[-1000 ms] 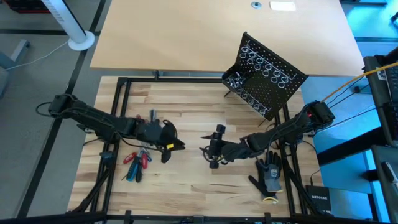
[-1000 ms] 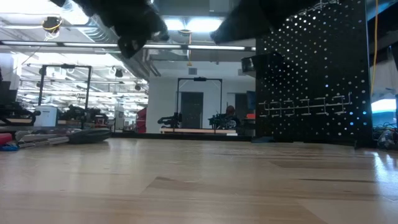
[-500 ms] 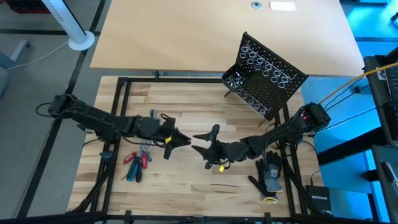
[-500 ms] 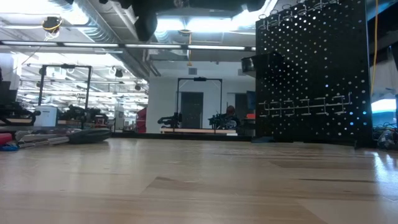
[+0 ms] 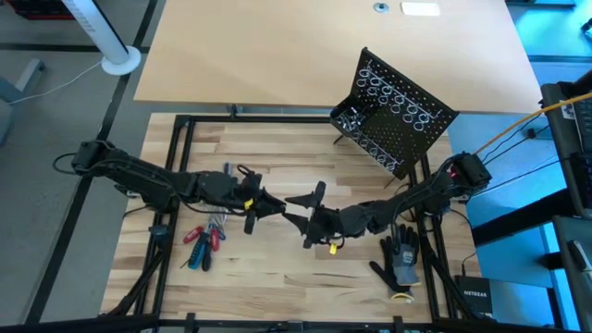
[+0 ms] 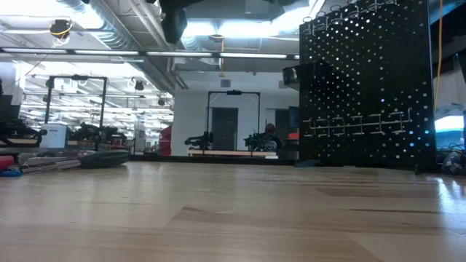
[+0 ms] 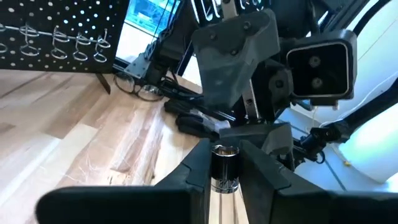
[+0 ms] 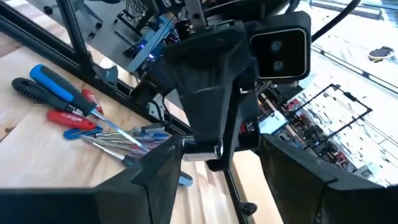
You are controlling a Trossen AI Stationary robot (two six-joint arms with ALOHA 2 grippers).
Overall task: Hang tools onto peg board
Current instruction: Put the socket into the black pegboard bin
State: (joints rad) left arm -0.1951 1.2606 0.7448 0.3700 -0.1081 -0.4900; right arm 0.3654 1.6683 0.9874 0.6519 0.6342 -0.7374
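fingers of my left gripper [image 5: 268, 201] are clamped on a small silver metal bit [image 7: 224, 168], a short cylinder standing between the two pads, and i hold it up in the air over the middle of the wooden surface [image 5: 277, 268]. my right gripper [image 5: 298, 211] faces it from the other side with its fingers spread wide and empty, its tips just beside the left ones. i judge this is a handover: the peg board [image 5: 400, 116] stands at the far right corner, on the right arm's side and well apart from the left arm, so passing the bit across makes sense. the right fingers are not yet around the bit as far as i can tell; the wrist view shows them on either side of the left gripper's nose.

the rest of the tools [image 5: 203, 242], red and blue handled screwdrivers, lie in a loose cluster on the surface under the left arm. a black-and-grey work glove [image 5: 401, 259] lies near the right arm. the board's wire ring holders [image 5: 393, 92] look bare.

the surface is pale butcher-block wood inside a dark frame, with a larger tan tabletop [image 5: 305, 46] behind it. beyond is an open workshop with ceiling lights and racks.
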